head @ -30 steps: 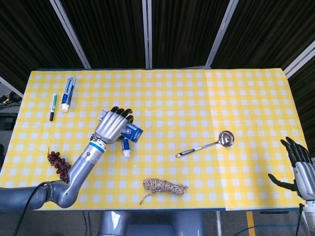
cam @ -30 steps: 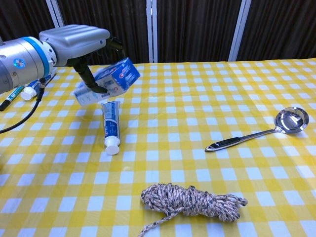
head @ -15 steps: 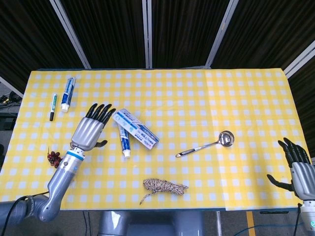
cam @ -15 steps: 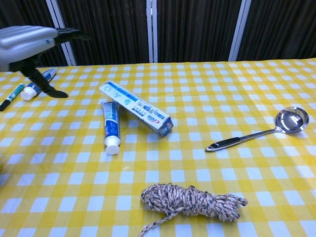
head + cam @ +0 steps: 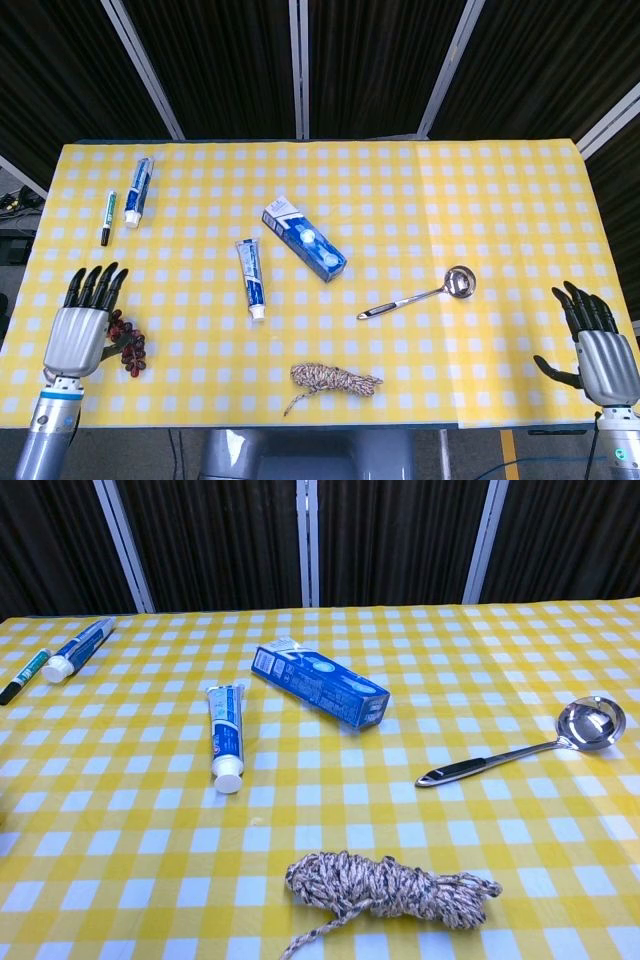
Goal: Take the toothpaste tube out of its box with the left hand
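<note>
The toothpaste tube (image 5: 225,741) lies bare on the yellow check table (image 5: 500,180), cap toward the robot, and the blue box (image 5: 319,685) sits just beside it on the side toward the ladle (image 5: 530,742), the two apart with a strip of cloth showing between them. By the look of it the tube is out of the box, so the job reads as done or very nearly. The left hand (image 5: 80,320) hangs at the near edge, well away from the tube, fingers straight and spread, holding nothing, right by a dark red beaded thing (image 5: 128,345). The right hand (image 5: 592,340) waits at the near edge beyond the ladle, fingers apart too, nothing in it. If anything is left, it is to park that left hand cleanly: keep it low and clear of the beads, and don't sweep back across the tube, which would roll easily on its round body. A second tube (image 5: 137,190) and a marker (image 5: 106,217) lie far from the box at the back; the coiled rope (image 5: 385,886) sits nearest the robot, this side of the box.
</note>
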{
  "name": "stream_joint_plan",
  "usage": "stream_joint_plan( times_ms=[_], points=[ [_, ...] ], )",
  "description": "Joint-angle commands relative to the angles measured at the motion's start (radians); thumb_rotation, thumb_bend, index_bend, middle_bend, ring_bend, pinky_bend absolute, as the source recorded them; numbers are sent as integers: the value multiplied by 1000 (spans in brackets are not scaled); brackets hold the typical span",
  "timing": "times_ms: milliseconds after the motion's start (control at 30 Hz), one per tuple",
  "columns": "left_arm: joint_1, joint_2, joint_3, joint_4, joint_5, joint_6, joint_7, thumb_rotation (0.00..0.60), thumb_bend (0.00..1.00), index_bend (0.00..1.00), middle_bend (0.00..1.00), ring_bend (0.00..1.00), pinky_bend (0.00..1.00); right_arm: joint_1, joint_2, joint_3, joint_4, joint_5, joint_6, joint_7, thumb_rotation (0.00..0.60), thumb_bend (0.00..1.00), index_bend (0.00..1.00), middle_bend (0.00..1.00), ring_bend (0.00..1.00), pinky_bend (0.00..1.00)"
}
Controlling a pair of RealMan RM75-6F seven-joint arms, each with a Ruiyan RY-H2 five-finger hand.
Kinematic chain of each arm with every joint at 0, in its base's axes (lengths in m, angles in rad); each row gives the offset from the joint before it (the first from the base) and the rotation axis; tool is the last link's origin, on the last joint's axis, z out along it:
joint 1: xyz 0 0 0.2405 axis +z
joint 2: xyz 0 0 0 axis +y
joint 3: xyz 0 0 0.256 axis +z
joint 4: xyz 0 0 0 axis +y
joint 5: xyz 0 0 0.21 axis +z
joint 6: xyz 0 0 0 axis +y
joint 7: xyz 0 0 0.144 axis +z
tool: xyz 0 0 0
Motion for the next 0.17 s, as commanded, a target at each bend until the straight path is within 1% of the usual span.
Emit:
stream_joint_plan(
  times_ms=[33,167],
  points=[
    [55,2,16,44,32,34,-56,600,129,0,0,0,0,2,-9,-2,6,-3,-1,-11,600,85,0,0,0,0],
    [84,12,-14,46,46,50,-93,600,129,0,0,0,0,4,-19,-5,12,-13,2,-22,600,85,0,0,0,0]
  ],
)
